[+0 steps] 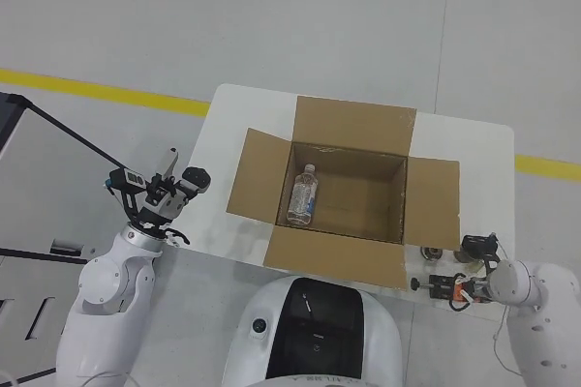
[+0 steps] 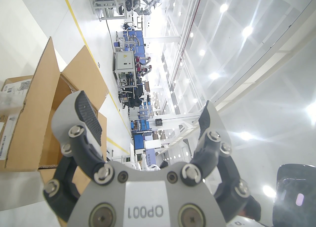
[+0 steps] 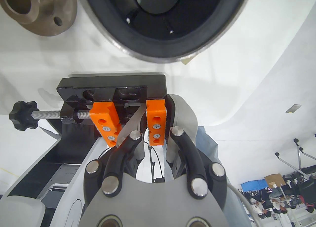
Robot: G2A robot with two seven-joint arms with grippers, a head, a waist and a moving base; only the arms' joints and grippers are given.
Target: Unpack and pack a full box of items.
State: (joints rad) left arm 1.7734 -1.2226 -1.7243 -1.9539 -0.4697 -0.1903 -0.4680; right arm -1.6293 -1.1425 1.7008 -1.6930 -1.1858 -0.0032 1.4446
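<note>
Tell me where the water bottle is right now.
In the top view, the clear water bottle lies on its side on the floor of the open cardboard box, close to the box wall on the robot's left side.

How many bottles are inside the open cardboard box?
1. A clear plastic bottle lies flat on the floor of the brown cardboard box, by its wall on the robot's left. The near wall may hide a little floor.
</note>
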